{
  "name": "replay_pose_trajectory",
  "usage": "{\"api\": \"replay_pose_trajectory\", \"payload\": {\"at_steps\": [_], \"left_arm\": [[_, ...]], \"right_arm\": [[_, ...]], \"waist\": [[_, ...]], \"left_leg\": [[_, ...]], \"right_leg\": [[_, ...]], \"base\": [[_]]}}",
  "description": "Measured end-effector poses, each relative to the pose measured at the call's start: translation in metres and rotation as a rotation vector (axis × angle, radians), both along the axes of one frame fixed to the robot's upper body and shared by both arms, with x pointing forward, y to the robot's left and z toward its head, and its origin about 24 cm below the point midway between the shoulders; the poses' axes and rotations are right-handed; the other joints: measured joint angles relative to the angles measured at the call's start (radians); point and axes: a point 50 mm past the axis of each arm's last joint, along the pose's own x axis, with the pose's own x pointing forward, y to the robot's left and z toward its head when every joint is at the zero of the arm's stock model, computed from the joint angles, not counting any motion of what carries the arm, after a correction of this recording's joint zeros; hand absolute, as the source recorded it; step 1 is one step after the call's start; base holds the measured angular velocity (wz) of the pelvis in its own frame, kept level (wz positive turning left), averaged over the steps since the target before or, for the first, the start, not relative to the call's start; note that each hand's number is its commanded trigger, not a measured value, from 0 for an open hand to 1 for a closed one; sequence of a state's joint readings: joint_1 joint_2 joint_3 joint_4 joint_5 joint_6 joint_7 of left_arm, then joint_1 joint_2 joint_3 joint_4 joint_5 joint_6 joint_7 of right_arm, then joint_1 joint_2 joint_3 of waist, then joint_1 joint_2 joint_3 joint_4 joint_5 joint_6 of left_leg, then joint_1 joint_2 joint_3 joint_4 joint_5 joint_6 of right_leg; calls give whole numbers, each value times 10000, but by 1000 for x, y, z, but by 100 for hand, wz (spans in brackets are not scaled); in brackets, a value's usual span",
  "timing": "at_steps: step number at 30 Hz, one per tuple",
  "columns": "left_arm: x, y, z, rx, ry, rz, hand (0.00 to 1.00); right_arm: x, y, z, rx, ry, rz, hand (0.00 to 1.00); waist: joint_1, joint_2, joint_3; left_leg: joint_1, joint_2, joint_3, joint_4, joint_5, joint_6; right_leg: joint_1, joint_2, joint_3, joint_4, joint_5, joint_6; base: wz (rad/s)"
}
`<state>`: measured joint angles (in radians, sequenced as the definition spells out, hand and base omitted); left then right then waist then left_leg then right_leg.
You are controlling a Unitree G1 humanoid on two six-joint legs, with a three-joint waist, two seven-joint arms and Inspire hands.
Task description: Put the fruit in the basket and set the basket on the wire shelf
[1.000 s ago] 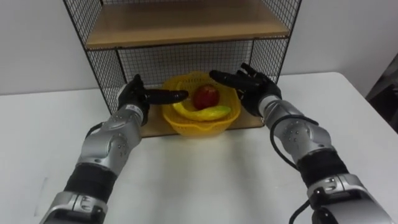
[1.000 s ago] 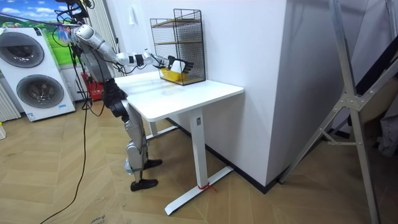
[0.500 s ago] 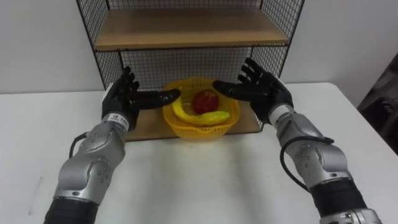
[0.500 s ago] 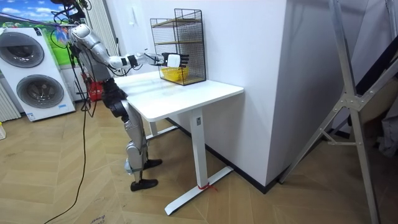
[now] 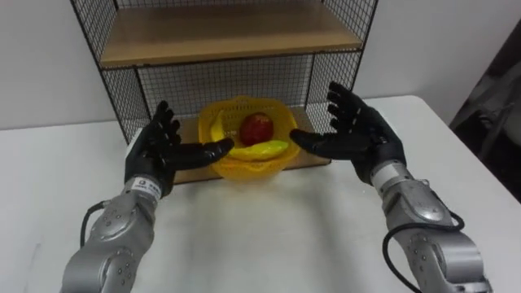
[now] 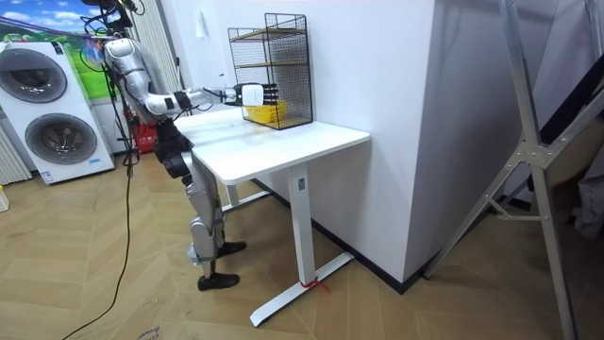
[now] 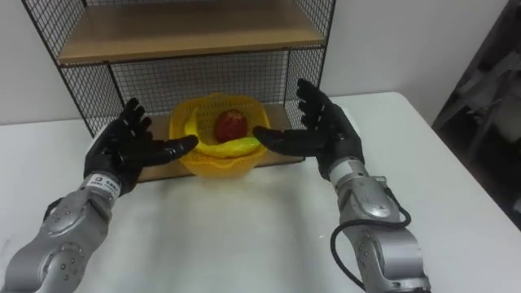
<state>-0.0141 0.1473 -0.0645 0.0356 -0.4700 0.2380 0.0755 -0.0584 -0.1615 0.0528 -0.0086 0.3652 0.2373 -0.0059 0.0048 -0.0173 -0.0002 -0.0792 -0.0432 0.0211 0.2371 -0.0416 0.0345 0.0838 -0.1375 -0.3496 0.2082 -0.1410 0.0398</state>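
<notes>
The yellow basket (image 5: 252, 166), holding a red apple (image 5: 256, 128) and a banana (image 5: 262, 150), is found on the wire shelf (image 5: 228, 32), at the front edge of its bottom board. The left hand (image 5: 157, 150) and right hand (image 5: 362, 138) are held open with fingers spread, flanking the basket above the white table (image 5: 269, 228).

This is a test room dressed up as a home laundry corner, not a lived-in house. Two front-loading washing machines (image 6: 61, 140) stand by the far wall under what may be a bright landscape poster (image 6: 47, 21). The floor (image 6: 113, 293) is wood-patterned plank. A plain white desk (image 6: 302, 142) on metal legs carries a black wire shelf (image 6: 283, 57) against a bare white partition wall (image 6: 377, 113). A grey metal stand (image 6: 528, 161) with splayed legs fills the room view's right.
</notes>
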Motion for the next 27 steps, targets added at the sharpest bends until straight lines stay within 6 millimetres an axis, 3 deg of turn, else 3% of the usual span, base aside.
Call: {"api": "replay_pose_trajectory", "payload": {"at_steps": [1, 2, 3, 4, 6, 11, 12, 13, 14, 16, 17, 18, 19, 20, 22, 24, 25, 26, 27], "left_arm": [[-2, 0, -1, 95, -29, -50, 0], [-6, 1, -4, 250, -82, -106, 0], [-13, 0, -8, 253, -13, -127, 0], [-17, 0, -11, 246, 71, -154, 0], [-36, -2, -16, 77, 272, -329, 0], [-57, -7, -12, -85, -292, -891, 0], [-59, -7, -10, -148, -503, -965, 0], [-60, -7, -9, -181, -613, -995, 0], [-64, -4, -8, -172, -765, -927, 0], [-71, 2, -11, -21, -685, -722, 0], [-75, 6, -12, 64, -688, -602, 0], [-76, 5, -11, -2, -898, -544, 0], [-79, 4, -12, 17, -916, -493, 0], [-83, 7, -13, 106, -939, -340, 0], [-90, 17, -15, 334, -808, 22, 0], [-103, 27, -17, 538, -691, 670, 0], [-105, 27, -17, 541, -706, 802, 0], [-107, 27, -15, 605, -859, 1030, 0], [-108, 28, -11, 734, -1106, 1295, 0]], "right_arm": [[-2, 0, 0, -133, -36, 10, 0], [-4, 0, -2, -262, -67, 33, 0], [-7, 0, -5, -285, -1, 13, 0], [-10, 0, -8, -237, 83, 15, 0], [-20, 1, -12, -150, 196, 87, 0], [-52, -4, -11, -389, -284, 333, 0], [-60, -5, -12, -445, -324, 398, 0], [-63, -7, -11, -440, -353, 409, 0], [-67, -7, -13, -408, -317, 467, 0], [-75, -6, -19, -400, -41, 553, 0], [-80, -8, -21, -556, 67, 524, 0], [-85, -14, -18, -866, -56, 370, 0], [-88, -16, -18, -993, -93, 312, 0], [-90, -20, -17, -1065, -199, 188, 0], [-95, -17, -20, -996, -112, 116, 0], [-106, -18, -23, -1045, -121, 144, 0], [-108, -19, -23, -1068, -139, 105, 0], [-111, -21, -23, -1111, -204, -11, 0], [-114, -23, -23, -1164, -233, -98, 0]], "waist": [[2, -9, 10], [51, -16, 64], [78, -10, 88], [87, -35, 68], [42, -267, -136], [-31, -235, -192], [-26, -174, -150], [21, -121, -60], [153, 150, 57], [121, 18, -6], [-43, -248, -209], [42, -196, -102], [196, -114, -66], [297, 170, 13], [122, 47, 23], [19, -126, -52], [14, -107, -52], [45, -77, -61], [80, 20, -17]], "left_leg": [[-85, 110, 185, 240, -171, 30], [-312, 440, 706, 948, -749, -66], [-376, 546, 744, 1110, -929, -84], [-347, 435, 572, 1004, -926, -91], [-203, 210, 301, 380, -794, -282], [-135, 168, 331, 209, -576, -280], [-303, 212, 424, 606, -686, -236], [-424, 338, 552, 983, -887, -145], [-708, 490, 602, 1455, -1123, -115], [-668, 68, 108, 998, -1065, -213], [-568, -183, -103, 600, -901, -455], [-607, 164, 527, 1339, -1120, -265], [-530, 469, 875, 1846, -1287, -328], [-516, 744, 931, 2180, -1921, -125], [-484, 416, 423, 2010, -1991, -48], [-396, 226, 227, 1477, -1830, -244], [-351, 215, 246, 1326, -1709, -311], [-275, 217, 247, 1090, -1393, -258], [-202, 186, 286, 872, -1191, -88]], "right_leg": [[-3, -66, -150, 60, -2, 19], [-20, -182, -450, 325, -65, 116], [-12, -177, -531, 489, -94, 152], [-24, -123, -437, 463, -96, 150], [-103, 10, 59, 64, -104, 136], [-44, -114, -253, -89, -97, 145], [-159, -296, -533, 85, -94, 147], [-183, -345, -670, 249, -94, 152], [-335, -302, -654, 702, -126, 208], [-578, -284, -231, 739, -191, 206], [-645, -483, -380, 405, -171, 192], [-614, -630, -797, 464, -160, 199], [-629, -574, -850, 564, -161, 203], [-647, -521, -866, 1011, -181, 283], [-874, -408, -243, 1232, -293, 350], [-915, 95, 854, 833, -287, 249], [-878, 181, 995, 700, -251, 193], [-797, 299, 970, 505, -161, 127], [-746, 354, 983, 356, -110, 94]], "base": [[-12], [-27], [-32], [-29], [-16], [-1], [-15], [-35], [-41], [-11], [20], [0], [-24], [-13], [24], [37], [30], [24], [20]]}}
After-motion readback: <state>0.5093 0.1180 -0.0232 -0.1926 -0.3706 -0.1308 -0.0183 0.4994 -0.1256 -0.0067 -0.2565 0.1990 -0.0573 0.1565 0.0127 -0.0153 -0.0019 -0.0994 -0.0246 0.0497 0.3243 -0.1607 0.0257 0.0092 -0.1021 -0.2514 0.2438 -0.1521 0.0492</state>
